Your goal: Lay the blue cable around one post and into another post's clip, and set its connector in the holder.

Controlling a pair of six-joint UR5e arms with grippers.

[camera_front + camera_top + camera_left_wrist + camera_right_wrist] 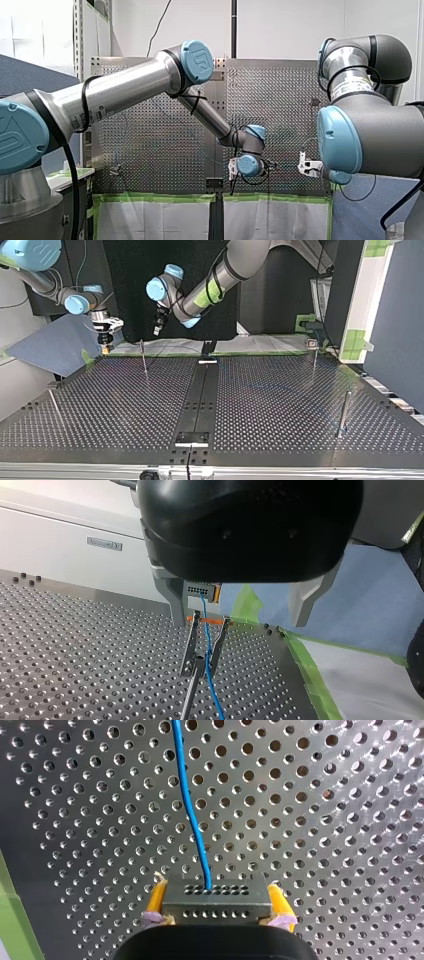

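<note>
My right gripper (218, 909) is shut on the dark connector (215, 892), its yellow pads (156, 901) on the connector's two ends. The blue cable (192, 815) runs from the connector out over the perforated table. In the top view this gripper (104, 338) hangs at the table's far left corner. My left gripper (199, 672) stands open, its thin metal fingers (190, 645) on either side of the cable (210, 680) and just above a slim post's top (198, 662). Beyond the fingers shows the connector (202, 591). In the top view my left gripper (157, 329) hovers beside that post (144, 358).
More slim posts stand at the top view's left (54, 406), right (343, 412) and far right (315, 359). A black rail (200, 395) runs down the table's middle with small brackets at both ends. Green tape (305, 665) and a blue-grey sheet (50, 345) border the far edge.
</note>
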